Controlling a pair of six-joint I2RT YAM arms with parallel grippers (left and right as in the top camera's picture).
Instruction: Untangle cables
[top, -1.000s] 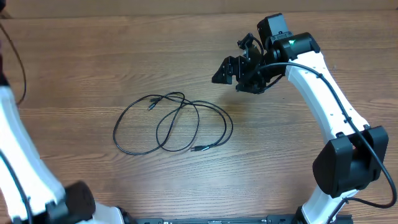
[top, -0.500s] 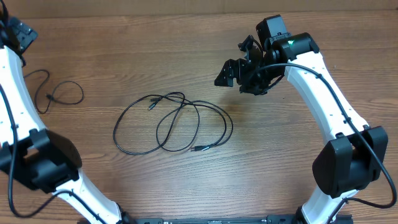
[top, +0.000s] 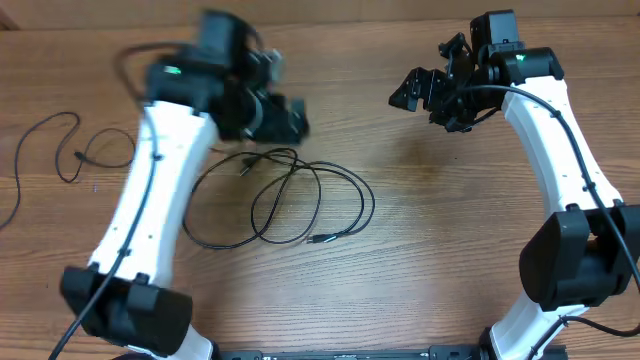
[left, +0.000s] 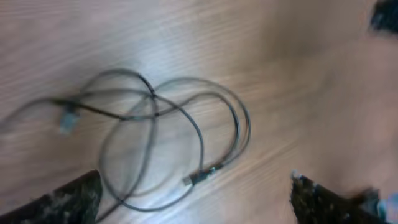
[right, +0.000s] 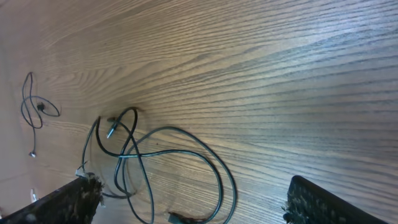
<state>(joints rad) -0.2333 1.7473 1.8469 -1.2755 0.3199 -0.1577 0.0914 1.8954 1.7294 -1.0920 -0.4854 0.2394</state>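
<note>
Swung in from the far-left corner, the left arm (top: 150, 200) is now blurred over mid-worktop; the right arm (top: 560, 130) is drawn back twd the far-right corner. Left gripper (left: 199, 202) & right gripper (right: 193, 202) are seen spread, nothing held. Cable tangle (top: 280, 195) lies at centre, lone cable (top: 60, 150) by the left edge. Step judged: re-approach. Next: one strand pinched nr a crossing, plug (top: 318, 239) drawn clear.

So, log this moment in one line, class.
looped cable: centre, not held | second cable: far left, separate | left end effector: open | right end effector: open
</note>
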